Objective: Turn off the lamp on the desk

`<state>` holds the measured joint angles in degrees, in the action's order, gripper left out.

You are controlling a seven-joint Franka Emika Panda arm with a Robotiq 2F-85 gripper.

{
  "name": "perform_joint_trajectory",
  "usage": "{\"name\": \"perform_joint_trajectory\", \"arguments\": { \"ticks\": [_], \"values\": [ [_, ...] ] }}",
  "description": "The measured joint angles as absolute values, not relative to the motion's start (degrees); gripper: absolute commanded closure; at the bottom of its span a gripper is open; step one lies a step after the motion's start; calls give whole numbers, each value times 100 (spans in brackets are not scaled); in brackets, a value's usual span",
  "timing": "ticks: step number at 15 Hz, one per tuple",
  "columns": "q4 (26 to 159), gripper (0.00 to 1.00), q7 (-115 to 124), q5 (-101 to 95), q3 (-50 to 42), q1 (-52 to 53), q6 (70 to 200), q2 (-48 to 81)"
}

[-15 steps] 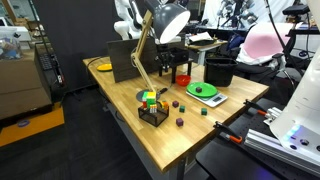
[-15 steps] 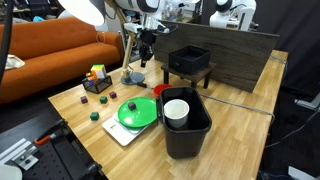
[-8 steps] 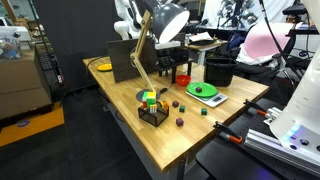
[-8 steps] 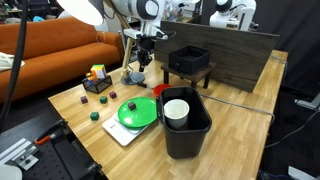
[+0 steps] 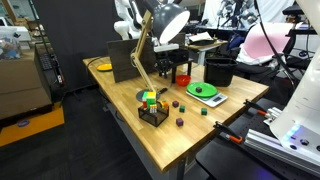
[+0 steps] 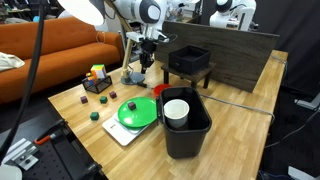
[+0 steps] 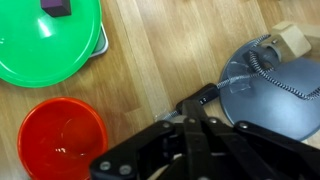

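Note:
The lamp stands on the wooden desk. Its wooden arms rise to a silver-grey dome shade, bright white inside. Its round grey base shows in the wrist view with a coiled cord and a small black inline switch. My gripper hangs some way above the desk beside the base, fingers closed together, tips well above the switch. The tips do not touch it.
A red cup and a green plate lie close to the gripper. A black bin holds a white cup. A black crate stands behind. A tray of coloured cubes and loose blocks sit near the edge.
The gripper has dropped slightly toward the desk beside the lamp base. Nothing else has moved.

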<state>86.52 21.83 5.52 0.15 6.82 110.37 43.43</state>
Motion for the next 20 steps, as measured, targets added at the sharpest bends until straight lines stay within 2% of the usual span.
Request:
{"name": "perform_joint_trajectory", "arguments": {
  "ticks": [14,20],
  "values": [
    [8316,100,2160,589,14,682,11011,4606],
    [7792,100,2162,589,14,690,10993,5230]
  ]
}}
